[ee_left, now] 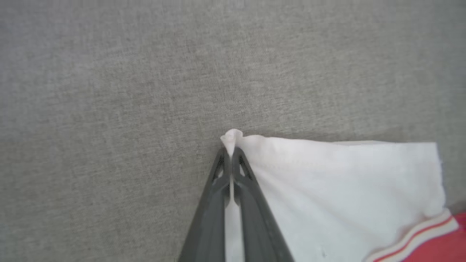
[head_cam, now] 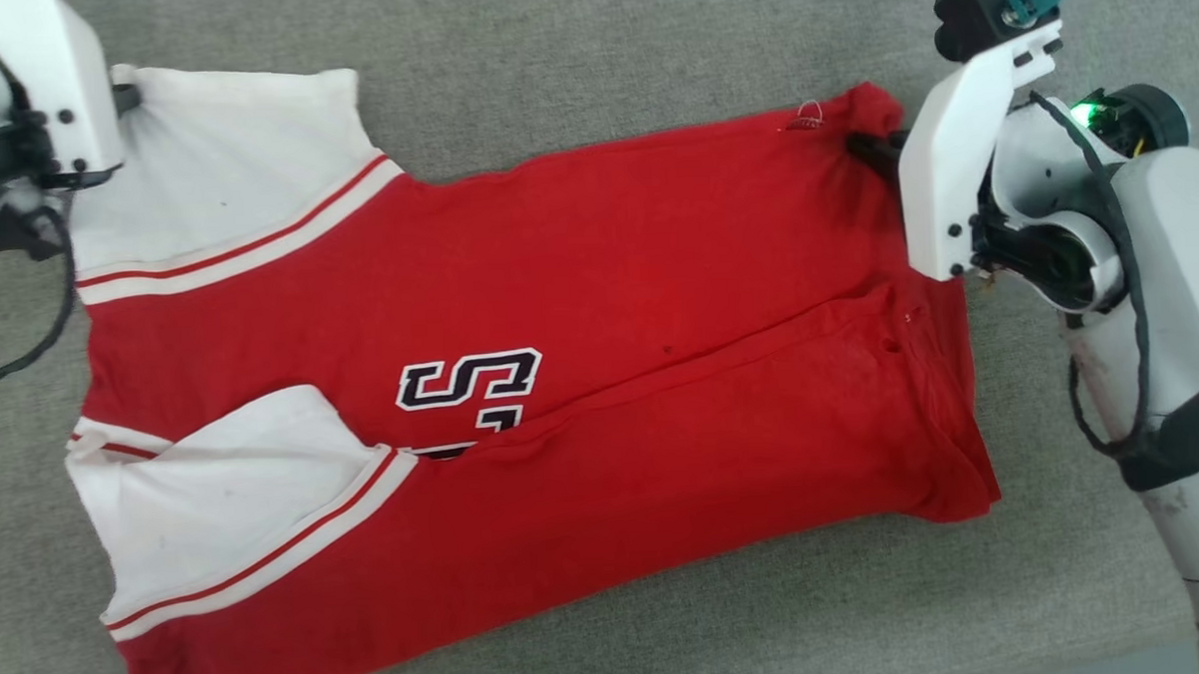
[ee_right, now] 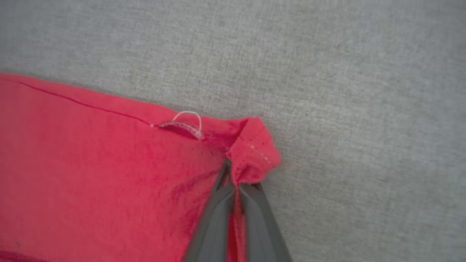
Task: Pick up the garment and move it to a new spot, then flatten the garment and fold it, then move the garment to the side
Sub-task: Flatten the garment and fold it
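Observation:
The garment [head_cam: 579, 308] lies spread on the grey cloth surface, red body running left to right, its near long side folded over the black-and-white print. My left gripper [ee_left: 230, 151] is shut on the far corner of the white sleeve [ee_left: 327, 189], a small tuft of white cloth poking out past the fingertips. My right gripper [ee_right: 233, 171] is shut on the far hem corner of the red body [ee_right: 109, 174], which bunches up around the tips. In the head view the left wrist [head_cam: 43, 97] sits at the upper left and the right wrist [head_cam: 962, 155] at the upper right.
Grey woven surface [head_cam: 599, 48] stretches beyond the garment on the far side and along the near edge. A small white thread loop [ee_right: 189, 122] sticks up from the hem near my right gripper. The right forearm [head_cam: 1169, 357] with its dark cable occupies the right side.

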